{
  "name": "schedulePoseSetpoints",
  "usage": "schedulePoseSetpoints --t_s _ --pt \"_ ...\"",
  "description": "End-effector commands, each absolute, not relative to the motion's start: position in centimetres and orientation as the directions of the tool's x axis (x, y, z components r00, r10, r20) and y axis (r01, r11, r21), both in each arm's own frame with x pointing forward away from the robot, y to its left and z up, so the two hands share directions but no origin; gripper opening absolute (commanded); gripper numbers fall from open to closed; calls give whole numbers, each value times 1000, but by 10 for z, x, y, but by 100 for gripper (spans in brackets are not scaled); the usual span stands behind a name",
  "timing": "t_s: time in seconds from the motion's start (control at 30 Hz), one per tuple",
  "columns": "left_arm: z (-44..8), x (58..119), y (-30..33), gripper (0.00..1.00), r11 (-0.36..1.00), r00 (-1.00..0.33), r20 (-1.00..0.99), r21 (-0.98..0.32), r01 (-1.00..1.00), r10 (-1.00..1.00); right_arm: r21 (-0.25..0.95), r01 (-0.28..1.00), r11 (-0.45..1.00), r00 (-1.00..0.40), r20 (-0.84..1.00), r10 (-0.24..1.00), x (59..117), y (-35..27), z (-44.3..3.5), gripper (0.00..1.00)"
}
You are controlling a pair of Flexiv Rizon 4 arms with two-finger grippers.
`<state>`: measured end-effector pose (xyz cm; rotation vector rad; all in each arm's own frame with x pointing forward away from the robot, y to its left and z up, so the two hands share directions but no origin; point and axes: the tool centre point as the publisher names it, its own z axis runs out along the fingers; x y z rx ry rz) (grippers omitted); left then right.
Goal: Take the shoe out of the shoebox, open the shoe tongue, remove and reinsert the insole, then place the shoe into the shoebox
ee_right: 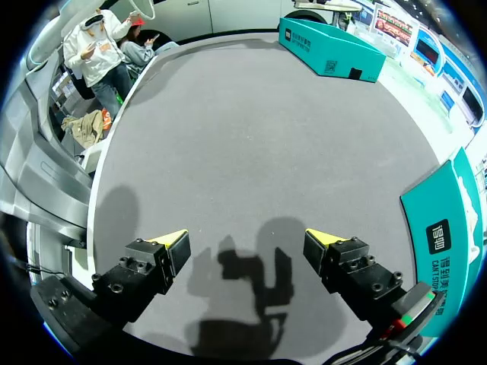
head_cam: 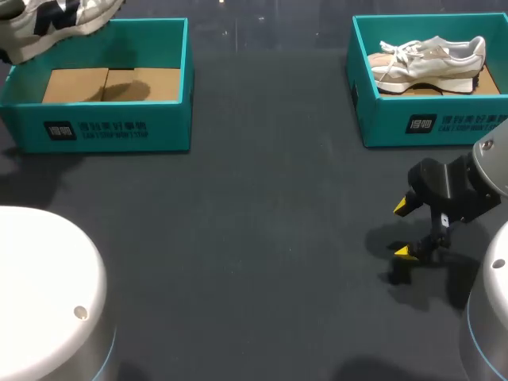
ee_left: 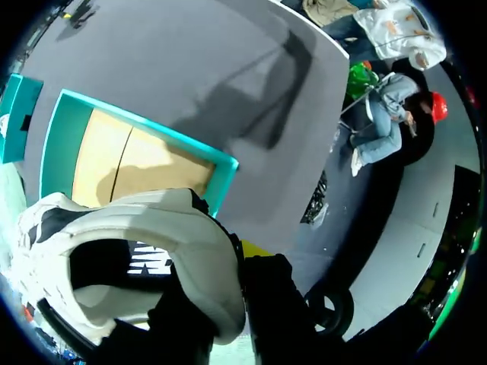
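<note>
lowering the shoe in: my left gripper looks clamped on its collar, and the shoe hangs just above the far left corner of the left box, whose floor is bare. i judge the putting-in step nearly done. my right gripper is spread wide, holding nothing, well to the right of that box. next i'd set the shoe down in the box.
</note>
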<state>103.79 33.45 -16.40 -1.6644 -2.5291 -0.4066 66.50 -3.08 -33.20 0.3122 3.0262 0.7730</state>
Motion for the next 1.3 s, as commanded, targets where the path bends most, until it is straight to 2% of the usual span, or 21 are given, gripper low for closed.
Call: schedulePoseSetpoints --t_s 0.03,0.13,0.2,0.3,0.33,0.63,0.77,1.07,1.3 --pt "-163 1032 333 0 205 -273 261 258 944 926 474 191 860 -980 44 194 663 -31 -331 100" --pt "-165 1038 330 0 152 -208 246 229 962 947 474 191 860 -980 44 194 663 -31 -331 100" --pt "-168 1043 329 0 58 -96 215 180 982 972 474 191 860 -980 44 194 663 -31 -331 100" --pt "-173 1054 333 0 18 -49 234 131 991 971 474 191 860 -980 44 194 663 -31 -331 100" --pt "-172 1056 337 0 43 -83 267 153 987 960 474 191 860 -980 44 194 663 -31 -331 100" --pt "-172 1056 337 0 43 -83 267 153 987 960 474 191 860 -980 44 194 663 -31 -331 100" --pt "-187 1067 330 0 10 -52 264 159 987 963 474 191 860 -980 44 194 663 -31 -331 100" --pt "-225 1084 322 0 -9 -11 302 63 998 953 474 191 860 -980 44 194 663 -31 -331 100" --pt "-225 1084 322 0 -9 -11 302 63 998 953 474 191 860 -980 44 194 663 -31 -331 100"
